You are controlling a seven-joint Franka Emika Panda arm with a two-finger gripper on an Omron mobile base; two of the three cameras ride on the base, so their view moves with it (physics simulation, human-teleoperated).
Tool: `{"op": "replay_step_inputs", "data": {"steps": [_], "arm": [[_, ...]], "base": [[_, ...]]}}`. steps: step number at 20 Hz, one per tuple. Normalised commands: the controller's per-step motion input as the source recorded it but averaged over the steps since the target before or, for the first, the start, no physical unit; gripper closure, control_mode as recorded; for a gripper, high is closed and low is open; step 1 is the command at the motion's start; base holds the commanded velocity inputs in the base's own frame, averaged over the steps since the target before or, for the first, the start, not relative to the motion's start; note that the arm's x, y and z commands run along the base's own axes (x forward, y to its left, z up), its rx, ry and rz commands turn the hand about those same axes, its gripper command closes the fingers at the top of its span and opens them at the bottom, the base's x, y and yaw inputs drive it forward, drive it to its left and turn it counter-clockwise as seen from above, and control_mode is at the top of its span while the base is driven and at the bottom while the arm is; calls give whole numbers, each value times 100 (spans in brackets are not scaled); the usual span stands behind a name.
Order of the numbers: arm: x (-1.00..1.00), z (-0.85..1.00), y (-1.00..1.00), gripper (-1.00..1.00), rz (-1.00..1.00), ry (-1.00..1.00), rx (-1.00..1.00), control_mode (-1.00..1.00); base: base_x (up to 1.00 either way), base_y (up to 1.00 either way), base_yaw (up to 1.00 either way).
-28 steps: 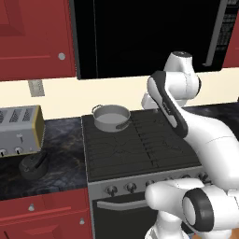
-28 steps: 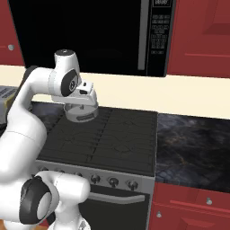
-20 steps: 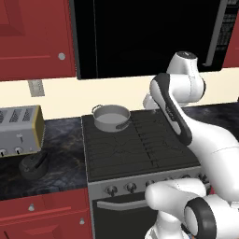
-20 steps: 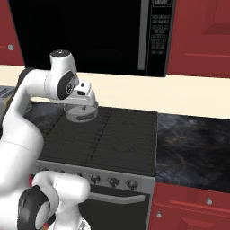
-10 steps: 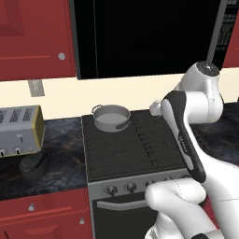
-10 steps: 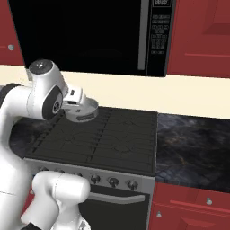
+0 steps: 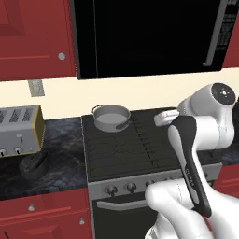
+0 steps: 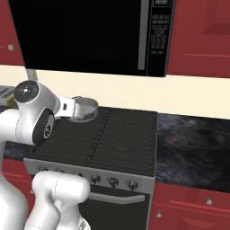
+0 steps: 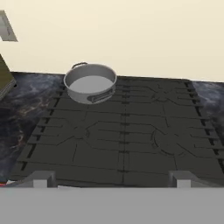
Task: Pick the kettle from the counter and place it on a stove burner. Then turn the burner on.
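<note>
Kettle (image 7: pixel 33 165) sits on counter (image 7: pixel 60 177) left of stove (image 7: pixel 126 149), below toaster (image 7: pixel 18 130), untouched. Gripper (image 9: pixel 111 178) wide open, empty, looking over burners and pot (image 9: pixel 90 83). Arm has pulled back and right over the last sec; reach for kettle prob. not begun.

Place: home kitchen, rendered
Evidence: black gas stove (image 7: pixel 135 149) with knobs, built-in microwave (image 8: pixel 90 31) above, red cabinets (image 7: pixel 32 37), marbled counter (image 8: pixel 193 143), toaster (image 7: pixel 18 128), silver pot (image 9: pixel 90 82)
</note>
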Motion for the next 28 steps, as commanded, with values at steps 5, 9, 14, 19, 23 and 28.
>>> {"op": "replay_step_inputs", "data": {"steps": [5, 9, 14, 19, 23, 28], "arm": [[-27, 0, 0, -100, -6, -6, 0, -100], [-42, 0, -3, -100, -22, -9, 0, -100], [0, 0, 0, -100, -1, -1, 0, -100], [0, 0, 7, -100, 0, 0, 0, -100], [0, 0, 47, -100, 12, 0, 0, -100], [0, 0, 71, -100, 19, 3, 0, -100]], "base": [[0, 0, 0], [0, 0, 0], [0, 0, 0], [0, 0, 0], [0, 0, 0], [0, 0, 0]]}}
